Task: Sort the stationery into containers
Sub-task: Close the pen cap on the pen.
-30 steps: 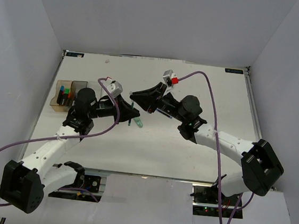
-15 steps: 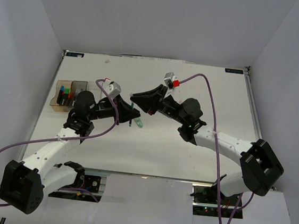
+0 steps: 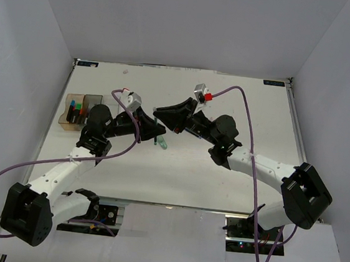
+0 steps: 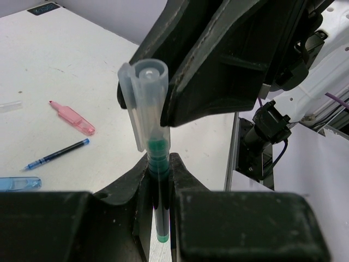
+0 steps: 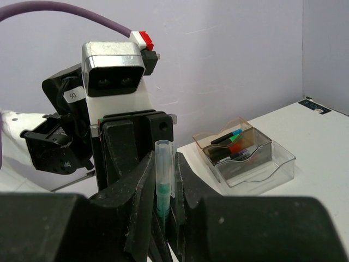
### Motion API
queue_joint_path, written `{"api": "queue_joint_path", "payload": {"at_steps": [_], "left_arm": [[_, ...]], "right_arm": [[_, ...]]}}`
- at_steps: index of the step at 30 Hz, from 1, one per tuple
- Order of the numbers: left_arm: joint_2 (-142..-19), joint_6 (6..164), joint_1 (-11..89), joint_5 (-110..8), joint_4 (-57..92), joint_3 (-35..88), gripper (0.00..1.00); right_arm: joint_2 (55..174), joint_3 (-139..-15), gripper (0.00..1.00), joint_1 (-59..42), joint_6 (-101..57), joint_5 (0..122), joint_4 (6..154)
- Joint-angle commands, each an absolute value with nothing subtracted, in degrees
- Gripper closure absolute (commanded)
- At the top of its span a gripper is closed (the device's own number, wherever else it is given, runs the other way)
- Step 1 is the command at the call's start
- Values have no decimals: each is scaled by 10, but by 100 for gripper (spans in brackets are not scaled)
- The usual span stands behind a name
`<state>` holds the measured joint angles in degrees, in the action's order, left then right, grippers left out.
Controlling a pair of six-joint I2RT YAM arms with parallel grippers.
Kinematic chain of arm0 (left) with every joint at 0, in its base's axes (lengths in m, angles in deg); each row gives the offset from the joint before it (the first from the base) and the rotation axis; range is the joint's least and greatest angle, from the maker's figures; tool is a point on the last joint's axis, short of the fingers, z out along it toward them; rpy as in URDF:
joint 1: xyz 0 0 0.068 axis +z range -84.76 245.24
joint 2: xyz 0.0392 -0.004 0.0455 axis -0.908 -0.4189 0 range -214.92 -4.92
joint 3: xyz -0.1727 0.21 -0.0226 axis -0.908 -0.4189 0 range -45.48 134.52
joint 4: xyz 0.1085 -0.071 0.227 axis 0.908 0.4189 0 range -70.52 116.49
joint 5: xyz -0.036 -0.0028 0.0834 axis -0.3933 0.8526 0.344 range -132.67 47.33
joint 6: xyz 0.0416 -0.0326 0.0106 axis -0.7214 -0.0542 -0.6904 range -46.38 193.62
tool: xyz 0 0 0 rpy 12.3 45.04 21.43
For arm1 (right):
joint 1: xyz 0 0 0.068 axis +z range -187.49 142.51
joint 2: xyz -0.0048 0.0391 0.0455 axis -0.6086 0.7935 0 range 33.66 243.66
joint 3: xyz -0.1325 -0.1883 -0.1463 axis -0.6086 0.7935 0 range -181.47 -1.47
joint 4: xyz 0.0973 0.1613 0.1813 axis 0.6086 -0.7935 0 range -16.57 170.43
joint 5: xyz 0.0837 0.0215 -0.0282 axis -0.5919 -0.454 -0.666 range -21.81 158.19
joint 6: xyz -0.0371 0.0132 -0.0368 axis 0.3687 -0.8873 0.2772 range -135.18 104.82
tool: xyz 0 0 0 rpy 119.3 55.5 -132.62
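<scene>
Over the table's middle both grippers meet on one green pen (image 4: 158,164). My left gripper (image 4: 159,161) is shut on its dark barrel. The pen's clear cap (image 5: 163,164) sits over the green tip, and my right gripper (image 5: 164,159) is shut on that cap. From above, the left gripper (image 3: 152,129) and right gripper (image 3: 162,115) touch tip to tip. The containers (image 3: 79,112) stand at the table's left edge; in the right wrist view the amber box (image 5: 229,137) holds capped pens. A pink highlighter (image 4: 72,118) and a blue pen (image 4: 57,154) lie on the table.
A pale blue piece (image 4: 19,183) lies near the blue pen. A pale green bit (image 3: 160,144) shows just below the joined grippers; I cannot tell whether it rests on the table. White walls close in the table on three sides.
Both grippers have shifted only slightly and still hold the same pen and cap between them.
</scene>
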<state>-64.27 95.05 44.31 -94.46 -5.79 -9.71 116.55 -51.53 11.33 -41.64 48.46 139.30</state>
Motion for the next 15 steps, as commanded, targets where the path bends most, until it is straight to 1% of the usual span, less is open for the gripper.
{"api": "queue_joint_path", "payload": {"at_steps": [1,7,15], "left_arm": [[-646,938,444,-939,-77,-55,80],[-654,951,444,-941,-111,-51,80],[-657,928,444,-944,-95,-29,80]], "right_arm": [[1165,-521,80,116,-409,453,1386],[1155,-509,79,117,-409,450,1384],[1150,-510,71,117,-396,452,1354]]}}
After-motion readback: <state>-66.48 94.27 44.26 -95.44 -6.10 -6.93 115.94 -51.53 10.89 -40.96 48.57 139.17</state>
